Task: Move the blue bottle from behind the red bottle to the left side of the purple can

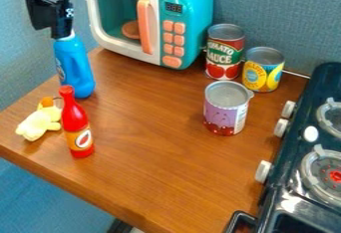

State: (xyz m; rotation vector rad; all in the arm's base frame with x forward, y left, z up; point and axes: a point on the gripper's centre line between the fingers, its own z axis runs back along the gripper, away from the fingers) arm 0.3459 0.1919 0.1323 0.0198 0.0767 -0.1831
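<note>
Grey-blue fabric panels stand behind a brown wooden desk, with a black toy stove along its right side. At the upper left, the black hand hangs right at the white cap of a blue bottle; how far open it is, and whether it has hold of the cap or merely meets it, I cannot tell. Working on the bottle by its top calls, I judge, for a centred, even grip on the narrow cap, checked before any weight is put on it, since an off-centre pinch could let the tall body swing or tip. Any lift would best be straight and slow, kept clear of the teal and white toy microwave beside it, as the desk's left edge is near too. As for where it lies, the blue bottle is directly below the hand, upright, its base on the desk. Nearer the camera are a red sauce bottle, upright, and a yellow plush toy just beside it. Well apart to the right, a red can, a yellow can and a purple can stand upright.
</note>
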